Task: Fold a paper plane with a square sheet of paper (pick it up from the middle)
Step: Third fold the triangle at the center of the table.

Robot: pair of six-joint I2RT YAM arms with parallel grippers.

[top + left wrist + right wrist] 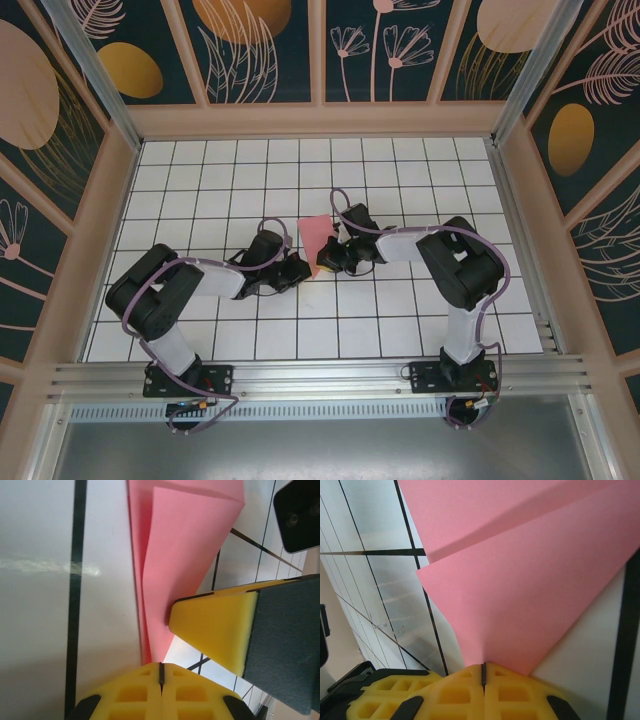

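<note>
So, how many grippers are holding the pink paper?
2. The left gripper pinches the pink paper from the left side, the right gripper from the right.

Pink paper plane (175, 555), yellow fingers (135, 695)

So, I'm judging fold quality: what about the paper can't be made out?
Top view: folded paper too small for creases, near end under left hand and right hand.
Left wrist: top edge cuts it; right hand's finger covers part.
Right wrist: runs off top and right edges.
</note>
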